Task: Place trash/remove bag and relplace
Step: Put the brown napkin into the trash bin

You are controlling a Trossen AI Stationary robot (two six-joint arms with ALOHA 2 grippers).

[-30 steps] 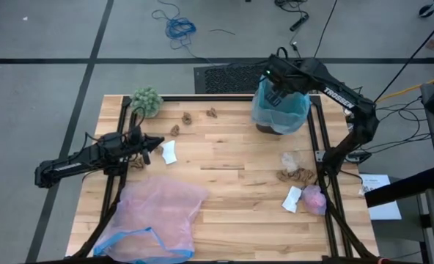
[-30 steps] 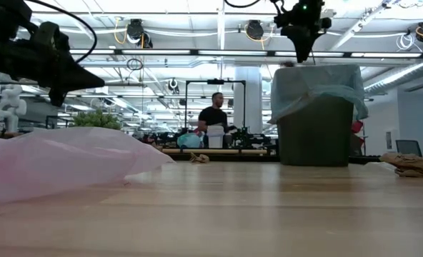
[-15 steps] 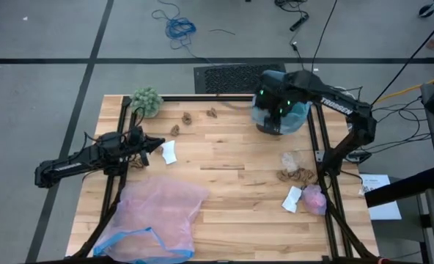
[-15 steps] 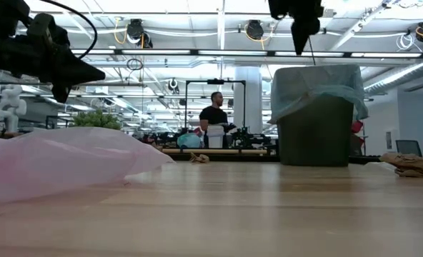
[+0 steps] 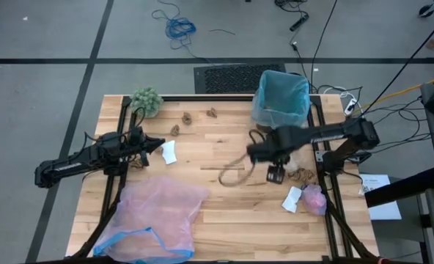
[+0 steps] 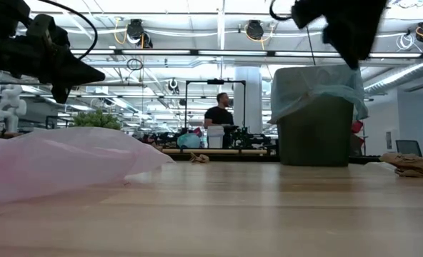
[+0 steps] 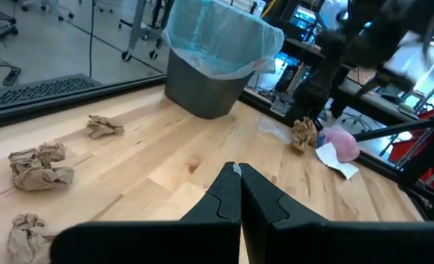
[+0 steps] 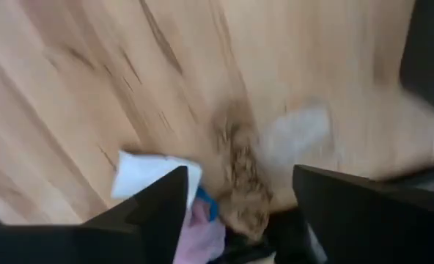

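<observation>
A blue bag (image 6: 319, 89) lines the dark bin (image 6: 315, 135) on the table (image 6: 233, 214).

right end effector (image 5: 275, 174) motion-blurred, perhaps empty

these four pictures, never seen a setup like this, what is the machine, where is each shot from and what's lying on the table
Two dark robot arms work at a pale wooden table. One picture looks straight down, one looks level across the tabletop, and two come from cameras on the arms' wrists. The left hand is shut and empty, waiting at the table's left. The right hand is open, empty, above the scraps on the right. On the table: a dark grey square bin lined with a thin light-blue plastic bag, crumpled brown paper scraps, white paper pieces, a pink wad, a fuzzy green ball and a translucent pink bag.
</observation>
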